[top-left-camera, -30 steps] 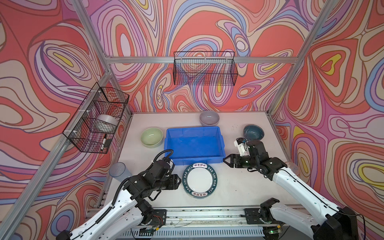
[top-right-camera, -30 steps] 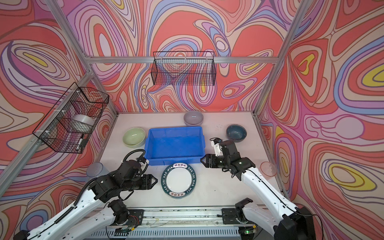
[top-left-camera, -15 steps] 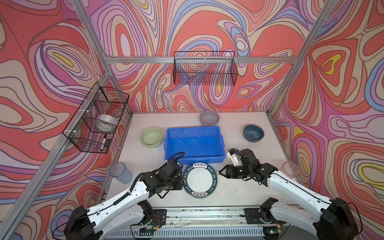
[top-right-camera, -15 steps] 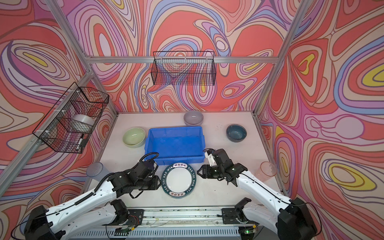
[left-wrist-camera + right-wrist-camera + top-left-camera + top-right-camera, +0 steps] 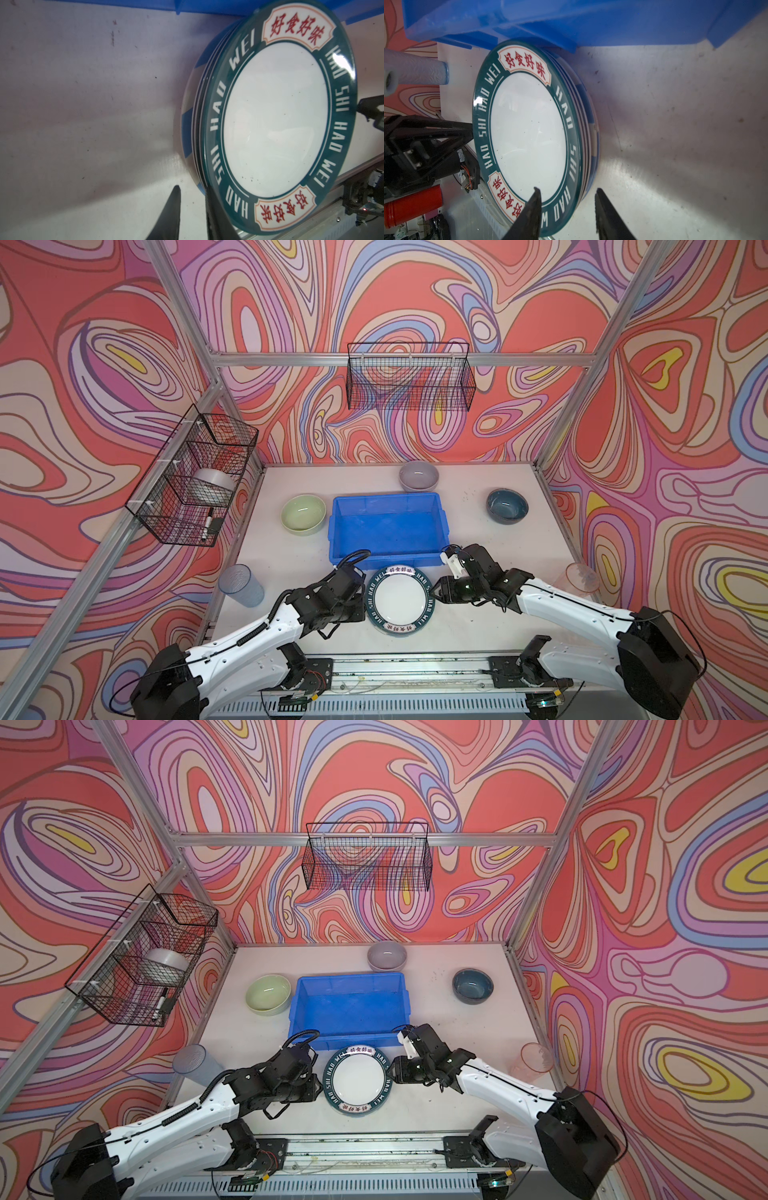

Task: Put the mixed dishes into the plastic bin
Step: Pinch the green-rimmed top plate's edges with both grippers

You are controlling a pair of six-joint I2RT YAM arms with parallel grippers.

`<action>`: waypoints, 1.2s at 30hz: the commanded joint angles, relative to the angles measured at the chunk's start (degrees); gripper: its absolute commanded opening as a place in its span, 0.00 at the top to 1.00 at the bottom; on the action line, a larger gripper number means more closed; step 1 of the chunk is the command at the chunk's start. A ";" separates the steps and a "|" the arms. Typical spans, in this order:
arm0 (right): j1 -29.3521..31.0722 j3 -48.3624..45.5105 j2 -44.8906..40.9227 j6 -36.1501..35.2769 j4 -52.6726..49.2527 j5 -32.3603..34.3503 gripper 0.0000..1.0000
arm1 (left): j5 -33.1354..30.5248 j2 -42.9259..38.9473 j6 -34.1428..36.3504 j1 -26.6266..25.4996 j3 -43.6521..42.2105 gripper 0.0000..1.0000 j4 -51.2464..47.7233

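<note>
Plate stack (image 5: 400, 600), green-rimmed plate uppermost, seen in both top views on table (image 5: 291, 568) just beside near wall of plastic bin (image 5: 407, 560), left gripper (image 5: 360, 608) at left rim, right gripper (image 5: 436, 598) at right rim, left wrist view, jaws slightly parted astride rim, right wrist view, jaws parted wider astride rim.

Three bowls: a pale green bowl (image 5: 303, 513), a lilac bowl (image 5: 419, 475), a teal bowl (image 5: 507, 505). Two tumblers: a blue tumbler (image 5: 242, 585), a pink tumbler (image 5: 581, 577). One blue bin (image 5: 386, 526). One plate stack (image 5: 400, 601), at least two plates, exact number unclear. Two wire baskets: side basket (image 5: 195, 472), back basket (image 5: 409, 381)
</note>
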 commanded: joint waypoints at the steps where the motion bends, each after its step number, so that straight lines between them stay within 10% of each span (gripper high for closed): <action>1: 0.43 -0.92 0.46 0.65 1.93 1.41 0.57 | -0.98 0.58 -0.94 -0.26 -0.50 0.76 2.07; 36: 0.43 -1.45 0.74 2.94 7.46 -2.34 0.67 | -0.34 6.99 -0.68 -0.25 1.22 0.94 7.05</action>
